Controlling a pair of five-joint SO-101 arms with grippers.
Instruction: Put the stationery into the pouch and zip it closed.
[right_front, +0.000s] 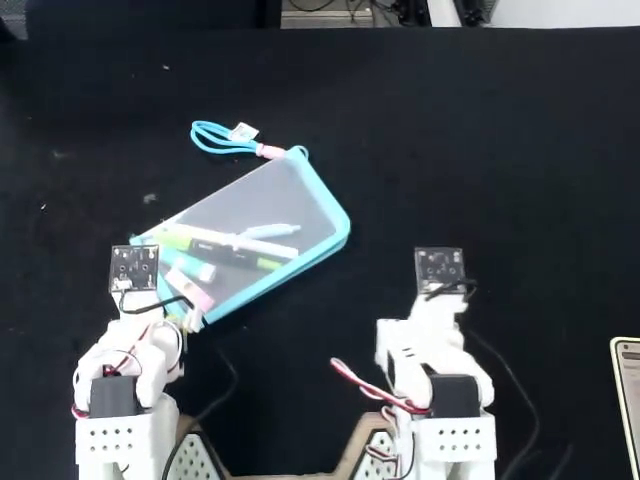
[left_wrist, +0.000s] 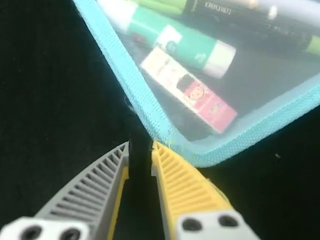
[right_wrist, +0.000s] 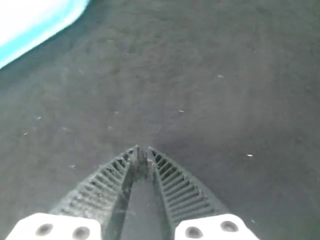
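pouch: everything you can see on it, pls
The pouch is a flat rectangle with a frosted see-through face and turquoise fabric edging, lying diagonally on the black table. A blue cord loop trails from its far corner. Pens, a glue stick and a pink eraser lie inside. The left hand sits at its near corner, slightly open; contact unclear.

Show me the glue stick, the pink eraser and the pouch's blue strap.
glue stick (left_wrist: 192, 47): left wrist view, on its green body.
pink eraser (left_wrist: 190, 91): left wrist view, on its printed wrapper.
blue strap (right_front: 230, 148): high view, on the looped cord.
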